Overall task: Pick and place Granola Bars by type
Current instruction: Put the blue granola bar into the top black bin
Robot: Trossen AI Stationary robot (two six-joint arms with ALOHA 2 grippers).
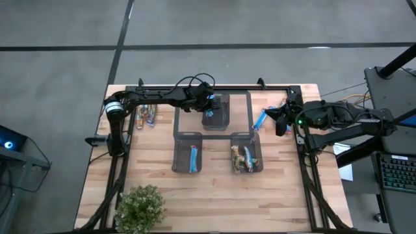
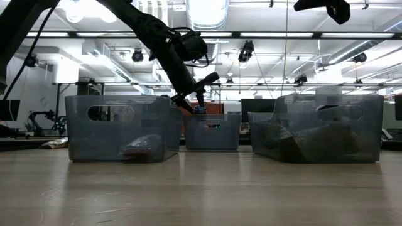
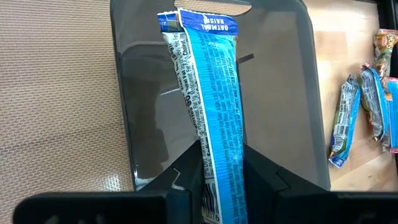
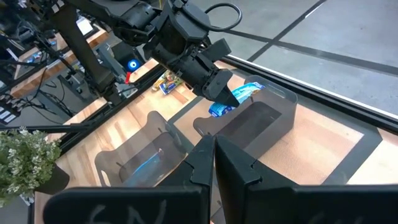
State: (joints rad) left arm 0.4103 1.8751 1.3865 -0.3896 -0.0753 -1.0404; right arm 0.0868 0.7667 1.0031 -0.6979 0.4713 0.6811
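Note:
My left gripper (image 3: 221, 163) (image 1: 209, 103) is shut on a bright blue granola bar (image 3: 214, 93) above the clear far-centre bin (image 1: 218, 120). The low view shows this gripper (image 2: 196, 94) angled down, with the bar (image 2: 200, 108) just over the bin's rim. More bars lie on the wood at the table's left (image 1: 146, 116), and one blue bar (image 1: 262, 118) lies near my right gripper (image 1: 278, 123). That gripper is empty, its fingers together (image 4: 214, 152), and it waits at the table's right side. The near-left bin holds a blue bar (image 1: 193, 158). The near-right bin holds brownish bars (image 1: 244, 158). My left gripper pinches the blue bar between its two fingers (image 3: 186, 177) at one end of the wrapper (image 3: 217, 186). The fingers slant down from the table's left. The rest of the bar sticks out beyond them along their length (image 4: 239, 94). It is lifted clear over the far bin's opening.
Three clear bins stand mid-table: one far-centre, two nearer (image 1: 188, 153) (image 1: 247, 155). A black frame (image 1: 195, 87) runs along the far and side edges. A potted plant (image 1: 138, 207) sits at the near-left corner. Loose bars (image 3: 345, 121) lie beside the far bin.

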